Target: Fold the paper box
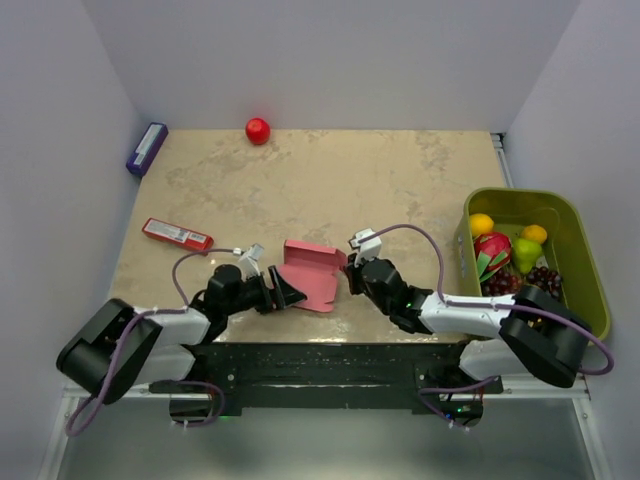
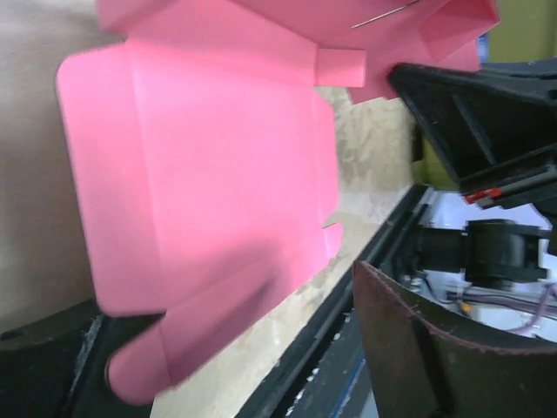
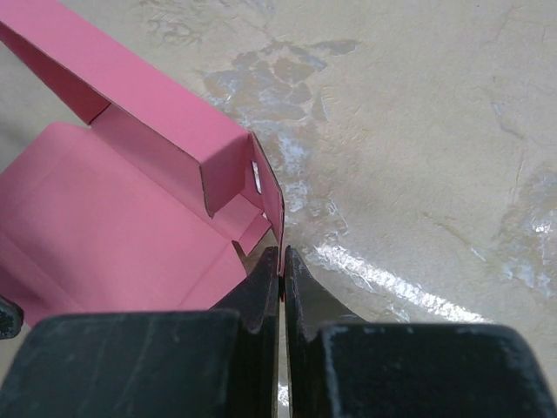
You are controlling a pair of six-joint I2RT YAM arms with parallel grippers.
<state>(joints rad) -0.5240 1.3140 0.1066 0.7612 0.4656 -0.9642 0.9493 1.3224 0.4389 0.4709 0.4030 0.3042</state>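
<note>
The pink paper box lies partly folded near the table's front edge, between my two grippers, with one long wall and an end flap raised. My right gripper is shut on the box's right wall; in the right wrist view its fingertips pinch that thin pink edge. My left gripper is at the box's left side with its jaws wide apart. In the left wrist view the pink card covers the left finger, while the right finger stands apart from the card.
A narrow red packet lies left of the box. A purple object sits at the far left corner and a red ball at the back edge. A green basket holding fruit stands at the right.
</note>
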